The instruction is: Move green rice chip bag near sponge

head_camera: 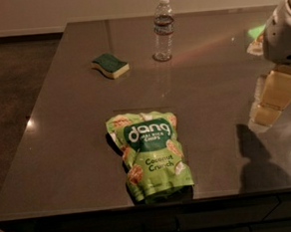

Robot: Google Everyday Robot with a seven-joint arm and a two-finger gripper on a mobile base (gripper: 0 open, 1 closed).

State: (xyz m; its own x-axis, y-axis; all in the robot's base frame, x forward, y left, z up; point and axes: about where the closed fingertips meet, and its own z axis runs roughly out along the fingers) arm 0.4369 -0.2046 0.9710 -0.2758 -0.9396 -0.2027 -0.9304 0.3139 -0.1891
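Note:
The green rice chip bag lies flat on the dark grey table, near its front edge, with the "dang" panel facing up. The sponge has a dark green top over a pale yellow body and lies at the back left of the table, well apart from the bag. My gripper hangs over the table at the right edge of the camera view, below the white arm housing. It is far to the right of the bag and holds nothing that I can see.
A clear plastic water bottle stands upright at the back, to the right of the sponge. The gripper's shadow falls on the table at the front right. The floor lies to the left of the table.

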